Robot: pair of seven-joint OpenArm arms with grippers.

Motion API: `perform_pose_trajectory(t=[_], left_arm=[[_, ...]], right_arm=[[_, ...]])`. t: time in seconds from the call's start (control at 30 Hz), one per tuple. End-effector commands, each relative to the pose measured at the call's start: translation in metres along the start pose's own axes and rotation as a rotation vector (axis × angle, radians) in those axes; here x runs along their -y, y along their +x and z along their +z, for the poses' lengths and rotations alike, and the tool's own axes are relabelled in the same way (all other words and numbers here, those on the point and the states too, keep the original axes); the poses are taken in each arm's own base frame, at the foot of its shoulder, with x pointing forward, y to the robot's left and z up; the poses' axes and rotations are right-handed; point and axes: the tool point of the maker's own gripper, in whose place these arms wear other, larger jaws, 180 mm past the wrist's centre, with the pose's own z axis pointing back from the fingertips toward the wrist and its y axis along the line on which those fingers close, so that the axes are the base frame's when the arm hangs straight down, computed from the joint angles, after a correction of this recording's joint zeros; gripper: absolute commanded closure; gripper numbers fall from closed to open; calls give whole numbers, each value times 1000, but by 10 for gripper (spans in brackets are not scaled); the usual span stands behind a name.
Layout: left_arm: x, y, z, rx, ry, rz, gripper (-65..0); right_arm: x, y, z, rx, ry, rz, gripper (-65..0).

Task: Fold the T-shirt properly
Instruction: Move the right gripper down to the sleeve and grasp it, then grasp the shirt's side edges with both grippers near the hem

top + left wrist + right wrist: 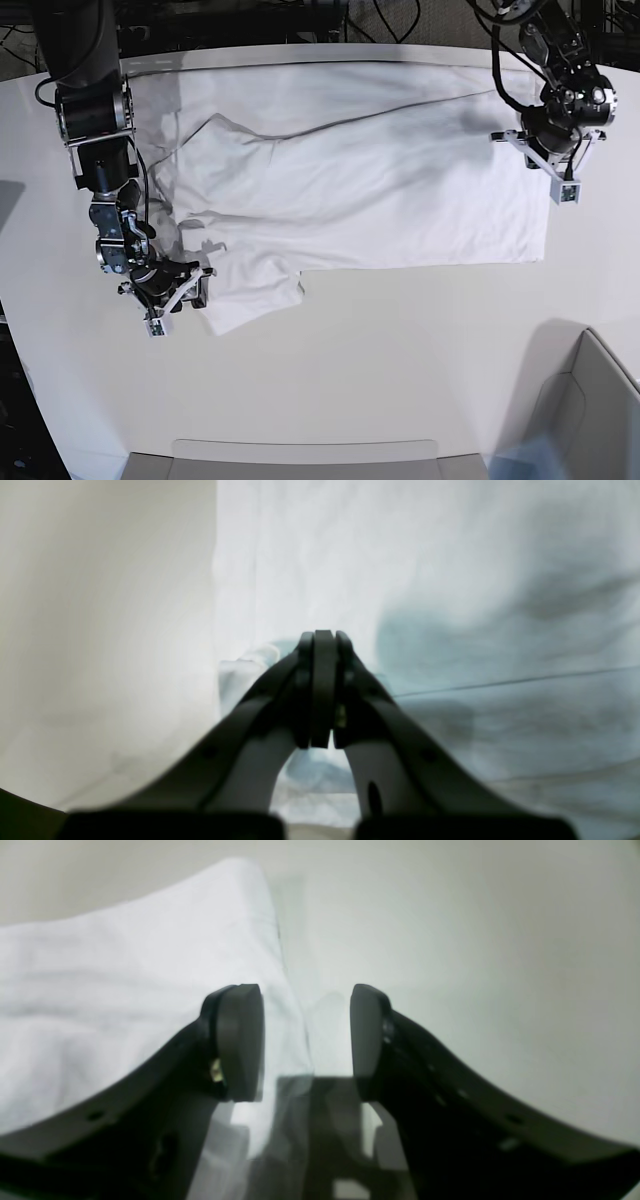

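Two arms work over one white T-shirt (pixel 350 190), which lies spread and wrinkled across the upper half of the white counter (pixel 400 370) in the base view, its body running from upper left to the right edge and one short sleeve (pixel 245 290) jutting down toward the lower left. The right gripper (pixel 190 288) sits low at the left of that view, just beside the sleeve's outer edge; in the right wrist view its fingers (pixel 240 1040) stand spread wide with nothing between them, the left-hand pad over the edge of the cloth and the other over bare counter, the fabric's hem running up between them. The left gripper (pixel 548 150) is at the upper right of the base view, over the shirt's right-hand end near the cloth's edge. In the left wrist view its fingers (pixel 323 690) are pressed together, pointing down at the fabric, with the shirt filling the right of that frame and bare counter the left; whether any cloth is caught between the tips cannot be told from the blur. A pale tray-like rim (pixel 600 390) shows at the lower right corner of the base view.
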Motion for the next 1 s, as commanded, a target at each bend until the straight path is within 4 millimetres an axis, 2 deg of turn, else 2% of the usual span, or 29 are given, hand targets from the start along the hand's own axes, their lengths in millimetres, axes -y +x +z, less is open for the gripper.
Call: perform_pose_trajectory(t=[0.0, 0.13, 0.27, 0.3, 0.4, 0.43, 0.6, 0.67, 0.77, 0.9, 0.97], left_arm=[[-2, 20, 4, 59, 7, -8, 0], [-3, 38, 6, 104, 11, -7, 0], [-7, 66, -4, 134, -3, 17, 0], [-11, 71, -10, 132, -10, 26, -5], [-28, 91, -36, 123, -26, 75, -149], [-35, 101, -41, 136, -26, 90, -172], [-68, 125, -82, 130, -86, 225, -186], [-69, 130, -97, 130, -143, 285, -186], [-65, 134, -109, 124, -201, 294, -186], [-52, 142, -110, 145, -269, 285, -181], [-52, 144, -109, 156, -273, 294, -181]], right_arm=[[-15, -26, -3, -129, 32, 21, -285], [-33, -3, -10, -101, 62, 54, -285], [-50, -5, -14, -130, 92, 155, -285], [-52, -7, -14, -138, 96, 172, -285], [-53, -10, -14, -149, 98, 193, -285], [-52, -11, -14, -150, 97, 191, -285], [-45, -13, -12, -156, 86, 193, -285], [-43, -13, -11, -155, 83, 193, -285], [-41, -14, -11, -156, 80, 194, -285], [-35, -13, -9, -153, 70, 195, -285], [-33, -13, -9, -154, 67, 195, -285]])
